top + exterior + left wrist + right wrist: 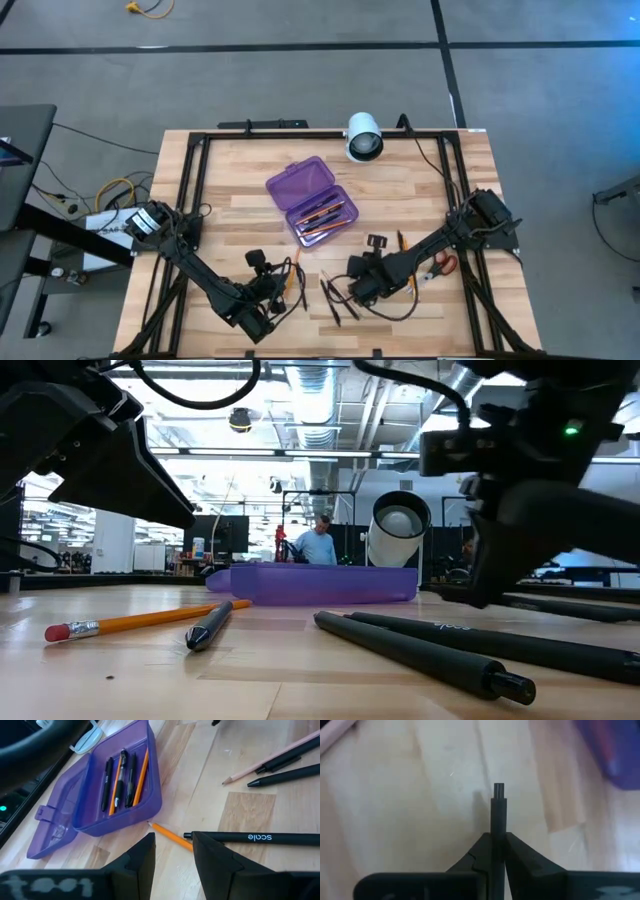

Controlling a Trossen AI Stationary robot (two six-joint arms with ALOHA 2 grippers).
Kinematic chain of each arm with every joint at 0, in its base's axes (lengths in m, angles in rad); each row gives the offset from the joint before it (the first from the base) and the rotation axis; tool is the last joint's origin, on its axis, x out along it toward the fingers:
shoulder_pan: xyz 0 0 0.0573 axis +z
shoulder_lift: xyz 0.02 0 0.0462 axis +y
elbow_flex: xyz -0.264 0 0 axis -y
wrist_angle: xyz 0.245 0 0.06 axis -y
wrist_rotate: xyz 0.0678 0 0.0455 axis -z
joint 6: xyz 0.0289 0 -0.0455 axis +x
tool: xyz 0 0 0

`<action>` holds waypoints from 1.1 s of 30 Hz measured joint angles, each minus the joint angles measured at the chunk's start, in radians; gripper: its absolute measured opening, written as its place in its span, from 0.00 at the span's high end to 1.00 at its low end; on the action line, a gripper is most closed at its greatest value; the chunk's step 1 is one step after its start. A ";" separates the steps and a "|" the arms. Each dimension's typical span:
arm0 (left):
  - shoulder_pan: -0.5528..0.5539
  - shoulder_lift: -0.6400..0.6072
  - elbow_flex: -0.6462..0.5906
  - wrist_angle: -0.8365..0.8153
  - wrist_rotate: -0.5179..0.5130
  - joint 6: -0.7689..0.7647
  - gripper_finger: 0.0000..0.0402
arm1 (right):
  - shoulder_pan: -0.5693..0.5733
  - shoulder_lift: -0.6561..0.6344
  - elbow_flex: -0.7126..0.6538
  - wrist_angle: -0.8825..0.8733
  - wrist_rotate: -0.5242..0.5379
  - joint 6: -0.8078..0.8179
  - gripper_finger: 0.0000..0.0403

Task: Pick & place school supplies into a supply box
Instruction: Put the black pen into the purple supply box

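Pinching a black pen [498, 815] between its two fingers, the right gripper [498, 840] sits at the bottom centre of the right wrist view, the pen's tip sticking up past the fingertips over bare wood. In the high view the same gripper [352, 290] lies low and right of centre, just beside a few loose dark pens [335, 297] on the table [420, 190]. Small scissors with orange-red handles [443, 264] lie near the right arm, toward the table's right edge.

The left gripper [172, 851] shows at the bottom of the left wrist view with its fingers apart and nothing between them. An orange pencil [170, 835] and a black pen marked "scale" [250, 838] lie on the wood just beyond its fingertips. Farther toward the upper right of that frame rest a pale pencil [260, 764] and another dark pen [285, 775].

The purple supply box [311, 199] stands open in the middle of the high view, slightly below centre, its lid folded out toward the upper left. Several black pens and orange pencils [123, 779] lie side by side in its tray. A white cylindrical lamp [364, 136] sits at the table's top edge, right of the box.
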 joint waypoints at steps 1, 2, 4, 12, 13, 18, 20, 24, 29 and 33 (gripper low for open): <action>0.000 0.000 0.000 0.000 0.000 0.000 0.70 | 0.001 0.000 0.003 -0.003 0.003 -0.001 0.95; 0.000 0.000 0.000 0.000 0.000 0.000 0.70 | 0.003 0.000 0.006 -0.004 0.004 -0.003 0.96; 0.000 0.000 0.000 0.000 0.000 0.000 0.70 | 0.005 0.000 0.012 -0.005 0.012 -0.015 0.97; 0.000 0.000 0.000 -0.002 0.000 0.000 0.70 | 0.004 -0.003 0.046 -0.039 0.065 -0.053 0.95; 0.000 0.000 0.000 -0.002 0.000 0.000 0.70 | 0.003 -0.004 0.051 -0.041 0.069 -0.066 0.95; 0.000 0.000 0.000 -0.001 0.000 0.000 0.70 | -0.023 -0.005 0.082 -0.046 0.113 -0.137 0.96; 0.000 0.000 0.000 -0.001 0.000 0.000 0.70 | -0.038 -0.005 0.097 -0.048 0.130 -0.167 0.95; 0.000 0.000 0.000 -0.003 0.000 0.000 0.70 | -0.073 -0.005 0.125 -0.048 0.159 -0.236 0.94; 0.000 0.000 0.000 -0.005 0.001 0.000 0.70 | -0.127 -0.006 0.156 -0.042 0.193 -0.343 0.96; 0.000 0.000 0.000 -0.005 0.001 0.000 0.70 | -0.185 -0.006 0.178 -0.010 0.195 -0.451 0.95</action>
